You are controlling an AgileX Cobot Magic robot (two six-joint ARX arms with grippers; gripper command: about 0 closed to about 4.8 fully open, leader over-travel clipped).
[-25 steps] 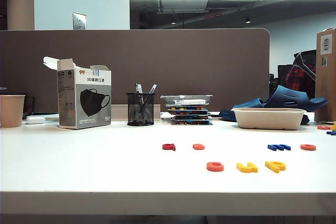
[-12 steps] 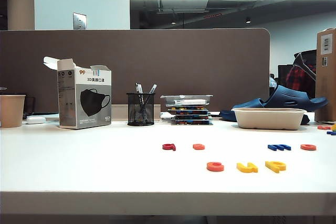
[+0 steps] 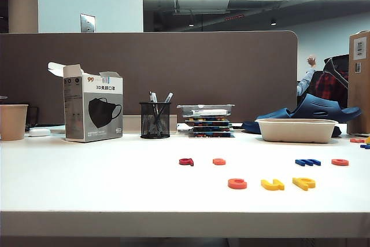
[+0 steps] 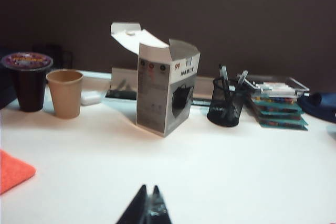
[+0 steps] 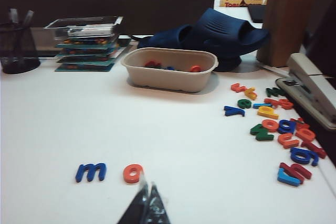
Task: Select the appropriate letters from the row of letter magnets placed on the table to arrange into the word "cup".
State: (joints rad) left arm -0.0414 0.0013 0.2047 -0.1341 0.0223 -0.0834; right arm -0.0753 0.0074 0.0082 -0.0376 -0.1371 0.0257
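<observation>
On the white table (image 3: 104, 183), the orange "c" (image 3: 237, 184), yellow "u" (image 3: 272, 185) and yellow "p" (image 3: 303, 183) lie side by side near the front edge, spelling "cup". Behind them the row of letter magnets holds a red letter (image 3: 185, 161), an orange one (image 3: 218, 161), a blue "m" (image 3: 307, 162) and an orange-red one (image 3: 340, 162). Neither gripper shows in the exterior view. My right gripper (image 5: 148, 186) is shut and empty, high above the table, well short of the blue "m" (image 5: 90, 171) and the orange letter (image 5: 133, 173). My left gripper (image 4: 148, 187) is shut and empty over bare table.
A mask box (image 3: 92, 111), paper cup (image 3: 13, 121), mesh pen holder (image 3: 155, 120) and stacked trays (image 3: 207, 121) line the back. A beige tray (image 5: 169, 69) holds a few letters. Loose letters (image 5: 278, 124), a stapler (image 5: 310, 90) and a blue slipper (image 5: 210, 32) sit at the right. An orange cloth (image 4: 13, 170) lies at the left.
No letter on the table has moved. A person's arm has come up behind the partition at the far right.
</observation>
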